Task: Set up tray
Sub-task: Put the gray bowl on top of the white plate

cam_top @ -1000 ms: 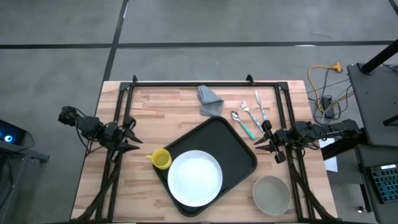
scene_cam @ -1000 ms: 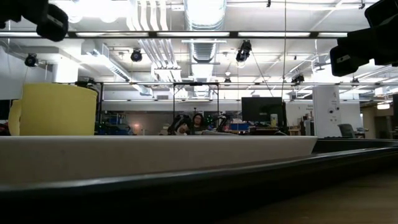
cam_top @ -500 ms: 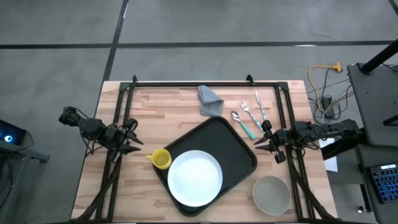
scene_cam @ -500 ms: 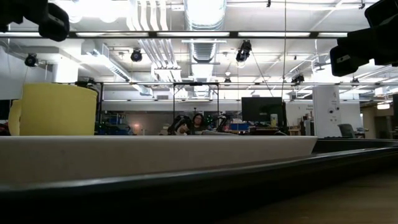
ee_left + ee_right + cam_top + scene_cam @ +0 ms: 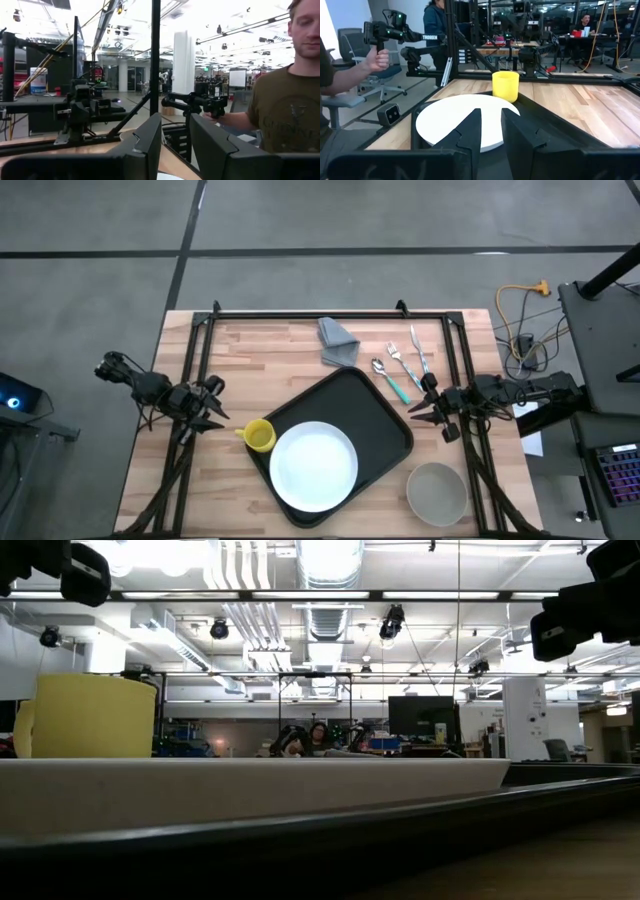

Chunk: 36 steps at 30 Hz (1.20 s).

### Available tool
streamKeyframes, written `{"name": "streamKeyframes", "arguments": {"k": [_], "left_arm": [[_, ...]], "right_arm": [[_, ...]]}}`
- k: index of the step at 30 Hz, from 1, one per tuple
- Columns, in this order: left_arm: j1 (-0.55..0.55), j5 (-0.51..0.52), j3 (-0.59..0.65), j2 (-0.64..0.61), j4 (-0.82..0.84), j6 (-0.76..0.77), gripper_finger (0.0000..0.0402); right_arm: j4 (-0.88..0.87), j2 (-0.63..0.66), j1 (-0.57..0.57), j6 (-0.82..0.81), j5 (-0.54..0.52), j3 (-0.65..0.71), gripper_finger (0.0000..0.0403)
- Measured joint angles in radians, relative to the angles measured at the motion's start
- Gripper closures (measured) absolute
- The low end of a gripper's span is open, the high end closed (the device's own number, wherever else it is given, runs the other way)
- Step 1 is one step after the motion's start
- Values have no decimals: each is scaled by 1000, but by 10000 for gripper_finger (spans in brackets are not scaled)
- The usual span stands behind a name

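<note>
The black tray [image 5: 385, 423] lies askew on the middle of the wooden table, with a round white plate [image 5: 313, 465] resting flat in its near half. A yellow cup [image 5: 259, 436] stands upright on the tray in its left corner; the right wrist view shows the yellow cup [image 5: 505, 86] beyond the plate [image 5: 455, 117]. My left gripper [image 5: 214, 406] hovers open left of the cup, and its fingers [image 5: 150, 142] point over the table. My right gripper [image 5: 422, 408] hovers open off the tray's right rim, aimed at the plate [image 5: 491, 127].
A grey bowl [image 5: 437, 492] stands on the table right of the tray's near end. A crumpled grey napkin [image 5: 338, 342] and a spoon, fork and teal-handled piece [image 5: 400, 370] lie toward the far edge. People holding hand-held devices [image 5: 280, 100] [image 5: 377, 55] are beyond the table.
My left gripper has shifted slightly toward the table's near edge. Nothing else has moved.
</note>
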<state>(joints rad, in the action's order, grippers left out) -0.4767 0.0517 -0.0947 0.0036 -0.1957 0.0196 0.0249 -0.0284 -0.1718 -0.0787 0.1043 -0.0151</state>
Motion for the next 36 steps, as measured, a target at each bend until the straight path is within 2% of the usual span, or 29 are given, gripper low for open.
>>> {"name": "streamKeyframes", "arguments": {"k": [6,14,17,22,27,31,36], "left_arm": [[0,-1,44,0,-68,0,313],[0,-10,80,1,-142,0,313],[0,-48,85,0,-138,-9,313],[0,-52,82,3,-135,-8,313],[0,-52,83,3,-134,-7,313],[0,-52,82,3,-134,-7,313],[0,-52,83,10,-127,-6,313]], "right_arm": [[66,0,0,-84,0,0,335],[71,-2,0,-259,0,0,335],[69,-2,0,-246,-9,0,335],[82,-2,0,-204,-83,0,335],[121,-2,0,-203,-83,-2,335],[45,-8,0,-214,-82,-45,319],[-126,-58,0,-221,-82,-162,275]]}}
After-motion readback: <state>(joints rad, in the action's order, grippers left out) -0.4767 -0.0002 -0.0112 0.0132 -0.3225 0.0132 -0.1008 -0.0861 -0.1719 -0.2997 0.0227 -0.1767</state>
